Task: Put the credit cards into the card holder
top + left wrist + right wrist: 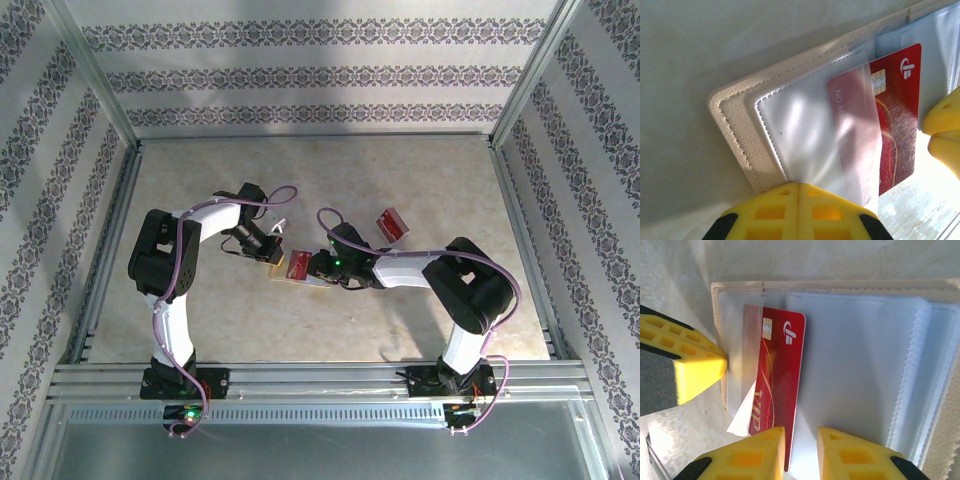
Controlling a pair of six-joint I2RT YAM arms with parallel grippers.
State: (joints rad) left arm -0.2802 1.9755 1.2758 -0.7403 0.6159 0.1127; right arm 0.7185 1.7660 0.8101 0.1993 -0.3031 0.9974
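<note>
One credit card (780,380) sits half inside a sleeve (860,365) of the card holder (735,125), mid-way across the surface (250,330). The left pincer (798,187) is clenched on the holder's edge. The right pincer (801,432) is released, jaws slightly apart at the card's end. The next move probably calls for pushing the card home, then fetching the second card (392,225), which lies nearer the right edge.

Red card (782,380) half-sleeved in open holder (855,370) (tan) — second card (392,226) apart.

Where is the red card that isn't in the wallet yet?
In the top view, that loose credit card lies on the table right of centre, just beyond the right arm and apart from the card holder.
</note>
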